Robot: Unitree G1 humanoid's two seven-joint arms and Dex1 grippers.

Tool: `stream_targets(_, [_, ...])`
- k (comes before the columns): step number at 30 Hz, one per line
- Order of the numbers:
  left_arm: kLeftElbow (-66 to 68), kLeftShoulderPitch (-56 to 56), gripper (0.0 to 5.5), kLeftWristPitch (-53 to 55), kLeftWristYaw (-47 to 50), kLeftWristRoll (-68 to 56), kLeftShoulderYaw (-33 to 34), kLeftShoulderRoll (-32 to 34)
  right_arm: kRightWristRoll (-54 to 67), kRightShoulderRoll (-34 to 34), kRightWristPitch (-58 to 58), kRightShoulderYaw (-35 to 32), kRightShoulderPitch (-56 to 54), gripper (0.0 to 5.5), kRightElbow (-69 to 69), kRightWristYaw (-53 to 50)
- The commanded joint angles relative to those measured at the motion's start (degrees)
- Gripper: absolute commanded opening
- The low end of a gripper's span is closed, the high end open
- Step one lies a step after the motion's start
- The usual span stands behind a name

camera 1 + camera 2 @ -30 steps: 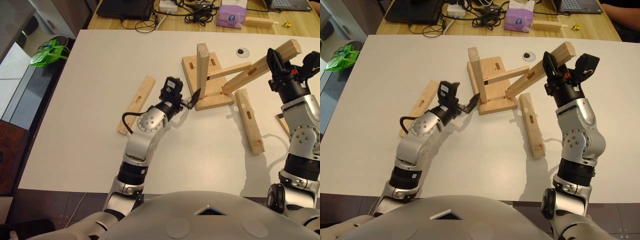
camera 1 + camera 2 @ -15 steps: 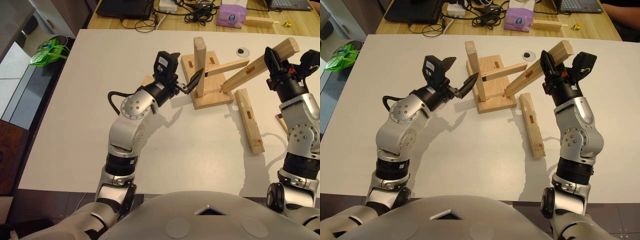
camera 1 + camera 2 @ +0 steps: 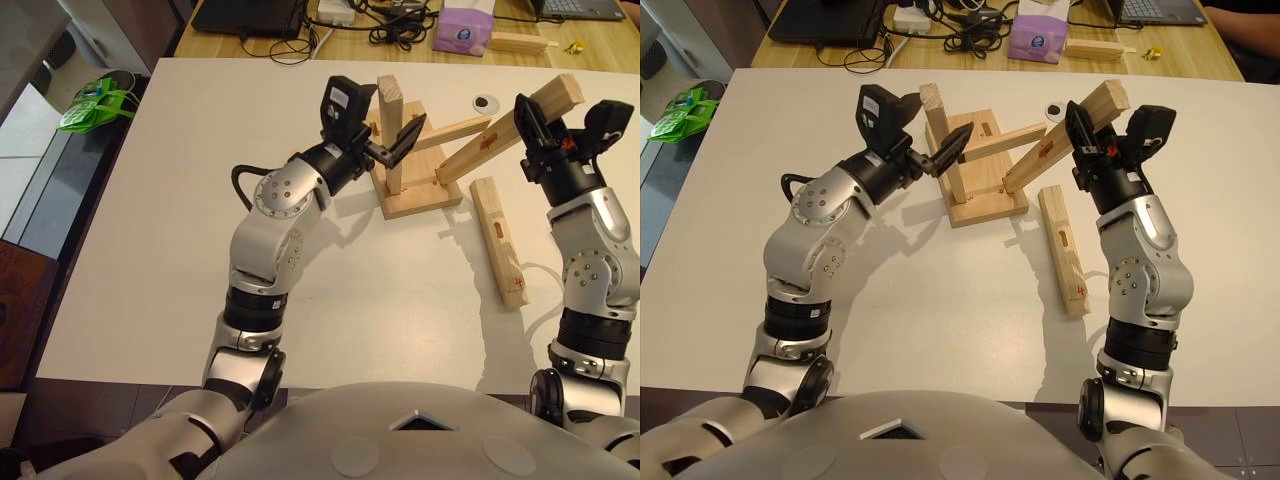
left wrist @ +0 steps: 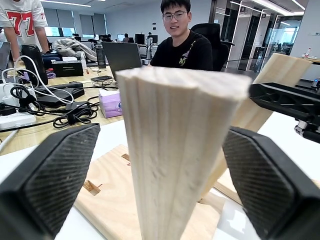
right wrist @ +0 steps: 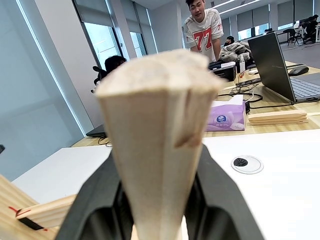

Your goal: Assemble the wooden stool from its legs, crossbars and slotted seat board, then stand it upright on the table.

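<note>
left tool point(image 3: 392, 140) open wide around the upright leg point(image 3: 388, 100), pads point(image 4: 55, 180) seemingly off it; right tool point(image 3: 560, 132) clamped on the slanted leg point(image 3: 490, 140).

A white table point(image 3: 150, 250) carries the parts. The slotted seat board point(image 3: 428, 196) lies flat on it towards the far side, and a loose leg point(image 3: 497, 240) lies flat just to its right, apart from it. A small round disc point(image 3: 486, 102) sits near the table's far edge.
</note>
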Motion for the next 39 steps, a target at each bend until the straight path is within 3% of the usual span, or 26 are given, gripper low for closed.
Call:
stream_targets(1, [0.2, -0.7, 4.34, 0.0, -0.2, -0.4, 0.1, 0.1, -0.7, 0.7, 1.6, 0.8, 1.7, 1.02, 0.6, -0.2])
stream_targets(3, [0.0, -0.1, 4.34, 0.1, -0.5, -0.5, -0.4, 0.0, -0.8, 0.8, 1.5, 0.8, 1.9, 1.02, 0.7, -0.1])
stream_targets(16, [-0.9, 1.5, 2.24, 0.6, -0.7, -3.2, -0.2, -0.6, -0.9, 0.5, 1.8, 0.8, 1.9, 1.02, 0.6, 0.0])
stream_targets(39, [-2.3, 4.5, 2.21, 1.2, 1.9, -2.9, -1.5, -1.4, 0.1, -0.1, 6.8, -4.1, -4.7, 1.02, 8.1, -3.3])
